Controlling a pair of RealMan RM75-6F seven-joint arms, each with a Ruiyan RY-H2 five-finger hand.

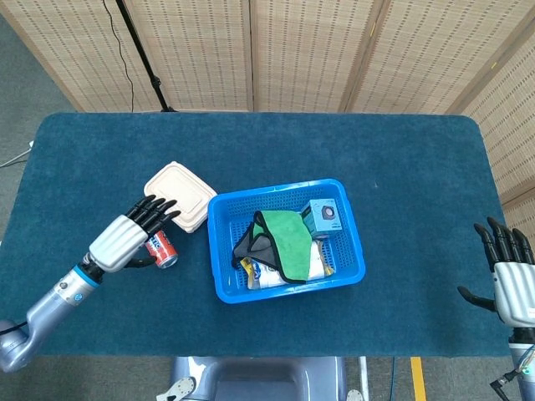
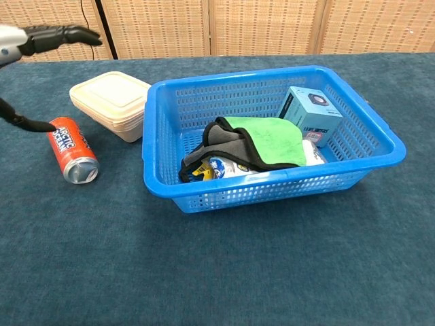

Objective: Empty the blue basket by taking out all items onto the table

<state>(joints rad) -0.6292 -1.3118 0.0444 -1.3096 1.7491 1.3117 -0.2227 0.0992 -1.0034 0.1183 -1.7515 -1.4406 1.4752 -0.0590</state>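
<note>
The blue basket [image 1: 223,288] [image 2: 163,183] sits mid-table holding a green and grey cloth [image 1: 282,240] [image 2: 266,141], a light blue box [image 1: 322,217] [image 2: 312,114] and a packet [image 1: 267,272] [image 2: 221,167] under the cloth. A red can [image 1: 163,251] [image 2: 73,149] lies on its side on the table left of the basket. My left hand [image 1: 132,234] [image 2: 47,37] hovers over the can with fingers spread, holding nothing. My right hand [image 1: 512,276] stays open at the table's right edge.
A cream lidded food container [image 1: 179,195] [image 2: 112,104] stands on the table just behind the can, close to the basket's left wall. Wicker screens stand behind the table.
</note>
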